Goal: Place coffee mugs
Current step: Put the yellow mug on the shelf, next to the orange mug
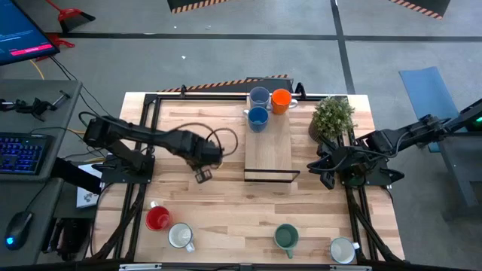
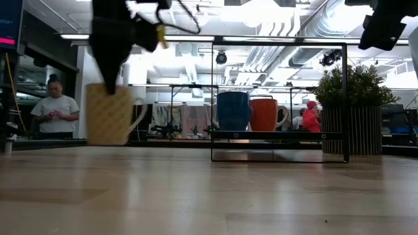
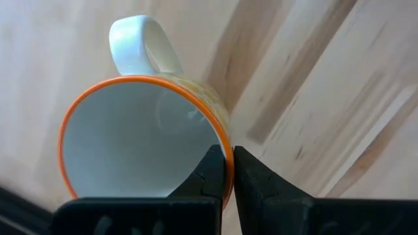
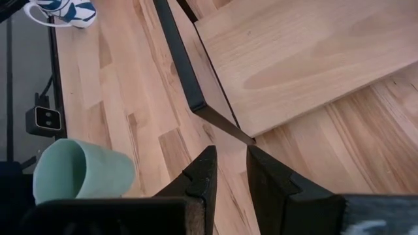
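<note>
My left gripper [image 3: 228, 171] is shut on a cream-yellow patterned mug [image 3: 140, 137] with an orange rim and a white handle, left of the raised wooden board [image 1: 269, 147]. In the high view the arm [image 1: 202, 169] hides that mug. The light blue mug [image 1: 260, 95], orange mug [image 1: 281, 100] and dark blue mug [image 1: 257, 118] stand on the board's far end. The red mug [image 1: 158, 218], a white mug [image 1: 181, 236], the green mug [image 1: 286, 238] and another white mug [image 1: 343, 250] stand along the near edge. My right gripper [image 4: 230, 171] hangs open above the table by the board's right near corner, touching nothing. My left gripper holds the patterned mug by its rim wall [image 3: 225, 140], roughly a quarter turn around from the handle [image 3: 140, 42]. One finger is inside the mug and one outside, coming from above and pointing down. The mug [image 2: 110, 114] hangs upright; whether its base touches the table I cannot tell.
A potted green plant [image 1: 331, 117] stands at the far right, beside the board. The board sits on a black metal frame [image 2: 277, 156] with upright rails. A monitor and keyboard [image 1: 22, 150] sit off the table's left side. A person [image 2: 55, 111] shows in the room behind.
</note>
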You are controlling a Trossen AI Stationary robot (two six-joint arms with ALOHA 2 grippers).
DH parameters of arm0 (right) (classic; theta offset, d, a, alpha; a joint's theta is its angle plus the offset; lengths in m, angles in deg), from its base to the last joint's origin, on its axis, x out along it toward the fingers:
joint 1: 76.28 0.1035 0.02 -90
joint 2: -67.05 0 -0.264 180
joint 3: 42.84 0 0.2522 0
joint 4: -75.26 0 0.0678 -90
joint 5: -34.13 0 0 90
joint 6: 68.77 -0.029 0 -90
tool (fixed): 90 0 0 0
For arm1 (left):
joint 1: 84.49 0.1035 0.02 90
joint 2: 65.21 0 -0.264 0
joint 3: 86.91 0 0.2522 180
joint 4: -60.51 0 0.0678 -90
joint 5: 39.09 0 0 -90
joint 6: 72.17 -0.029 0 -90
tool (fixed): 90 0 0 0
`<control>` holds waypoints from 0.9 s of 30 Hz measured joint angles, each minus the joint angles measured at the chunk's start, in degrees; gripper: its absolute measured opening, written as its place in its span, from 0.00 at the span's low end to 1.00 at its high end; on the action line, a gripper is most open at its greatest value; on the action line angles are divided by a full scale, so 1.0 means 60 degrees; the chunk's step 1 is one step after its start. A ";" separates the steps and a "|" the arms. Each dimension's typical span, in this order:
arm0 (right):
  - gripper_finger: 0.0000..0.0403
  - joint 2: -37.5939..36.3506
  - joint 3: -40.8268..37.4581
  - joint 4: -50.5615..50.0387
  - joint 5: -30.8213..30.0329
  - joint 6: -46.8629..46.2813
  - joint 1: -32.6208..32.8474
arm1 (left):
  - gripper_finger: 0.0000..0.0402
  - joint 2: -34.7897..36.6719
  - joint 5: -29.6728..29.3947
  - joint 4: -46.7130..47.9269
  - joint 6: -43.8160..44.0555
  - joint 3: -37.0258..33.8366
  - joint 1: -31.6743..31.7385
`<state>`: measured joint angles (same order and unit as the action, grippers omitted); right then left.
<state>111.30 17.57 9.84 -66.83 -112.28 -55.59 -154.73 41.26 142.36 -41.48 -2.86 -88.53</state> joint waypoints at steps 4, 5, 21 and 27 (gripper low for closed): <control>0.16 0.0000 0.0000 0.0019 0.0000 -0.0003 -0.0002 | 0.00 0.0000 -0.0002 -0.0009 -0.0919 0.0974 0.0698; 0.16 0.0000 0.0000 0.0021 0.0000 -0.0002 -0.0001 | 0.00 0.0000 0.0000 -0.0009 -0.1131 0.1221 0.0893; 0.16 0.0011 0.0000 0.0580 0.0183 -0.0004 0.0000 | 0.00 -0.3957 0.0249 0.1179 -0.4074 0.7367 0.1887; 0.16 0.0011 0.0000 0.0557 0.0335 -0.0001 -0.0001 | 0.00 -0.5428 0.0503 0.1772 -0.4454 0.9140 0.1692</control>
<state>111.37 17.57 13.18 -64.82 -112.29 -55.59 -187.29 44.28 153.00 -68.20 51.98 -78.38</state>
